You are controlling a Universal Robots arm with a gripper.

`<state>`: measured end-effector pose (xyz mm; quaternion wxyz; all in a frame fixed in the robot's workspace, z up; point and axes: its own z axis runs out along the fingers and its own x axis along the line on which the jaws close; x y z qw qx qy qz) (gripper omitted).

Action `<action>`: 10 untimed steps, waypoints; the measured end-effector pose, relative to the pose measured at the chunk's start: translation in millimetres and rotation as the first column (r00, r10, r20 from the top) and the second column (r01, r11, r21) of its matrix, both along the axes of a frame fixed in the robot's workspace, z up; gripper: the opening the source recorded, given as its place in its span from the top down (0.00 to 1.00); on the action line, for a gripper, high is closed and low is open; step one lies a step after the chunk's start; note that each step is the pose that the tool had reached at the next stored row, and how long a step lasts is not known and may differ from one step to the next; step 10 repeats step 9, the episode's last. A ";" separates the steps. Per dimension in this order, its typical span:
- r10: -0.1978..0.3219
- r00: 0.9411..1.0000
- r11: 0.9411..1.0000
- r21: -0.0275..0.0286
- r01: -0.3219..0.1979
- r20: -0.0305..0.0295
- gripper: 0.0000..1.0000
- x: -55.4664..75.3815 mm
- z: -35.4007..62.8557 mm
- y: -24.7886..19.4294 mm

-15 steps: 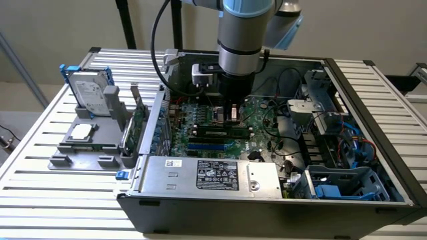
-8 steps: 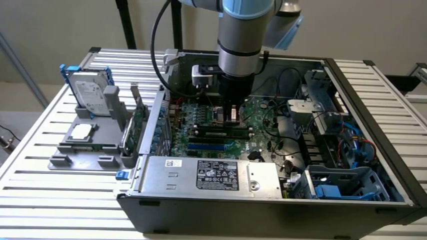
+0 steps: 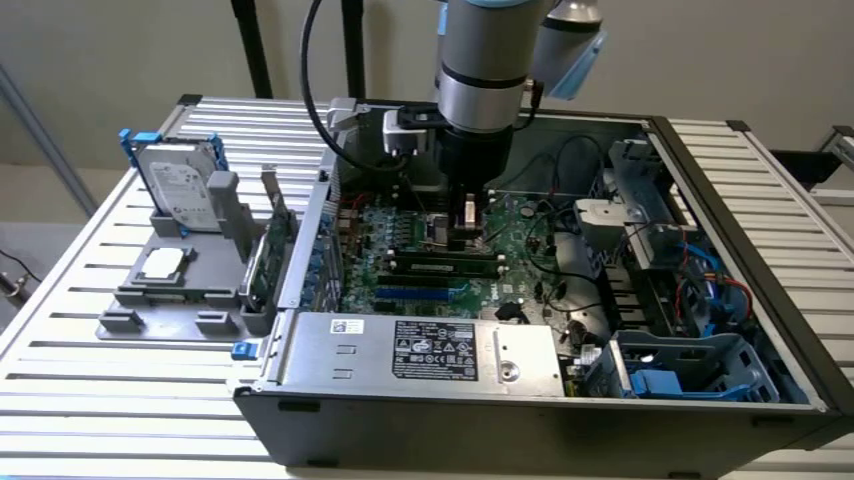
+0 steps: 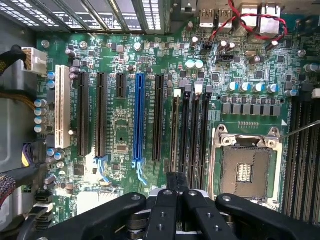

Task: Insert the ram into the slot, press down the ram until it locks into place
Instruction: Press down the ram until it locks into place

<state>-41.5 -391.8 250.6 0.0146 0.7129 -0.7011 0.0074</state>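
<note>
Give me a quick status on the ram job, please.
Gripper low over motherboard. Ram lying along slot. Nothing in the way.

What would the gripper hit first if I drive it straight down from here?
Probably the ram, standing edge-up in its slot directly beneath the gripper; depth is unclear, so contact may already be close.

We see an open computer case [image 3: 534, 420] lying on a slatted metal surface [image 3: 107, 400]. Inside it sits a green motherboard [image 4: 125, 125] with a blue expansion socket [image 4: 139, 120], a white socket [image 4: 62, 107] and an empty processor socket [image 4: 245, 170]. On the exterior view's left, a hard drive [image 3: 180, 190] stands upright in a grey holder [image 3: 174, 290].
</note>
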 end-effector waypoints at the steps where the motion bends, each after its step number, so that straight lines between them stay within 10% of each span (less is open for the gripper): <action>1: 0.000 1.000 1.000 0.000 0.000 0.000 0.89 0.0 -0.1 0.0; 10: 0.000 1.000 1.000 0.000 0.000 0.000 0.89 0.0 0.0 0.0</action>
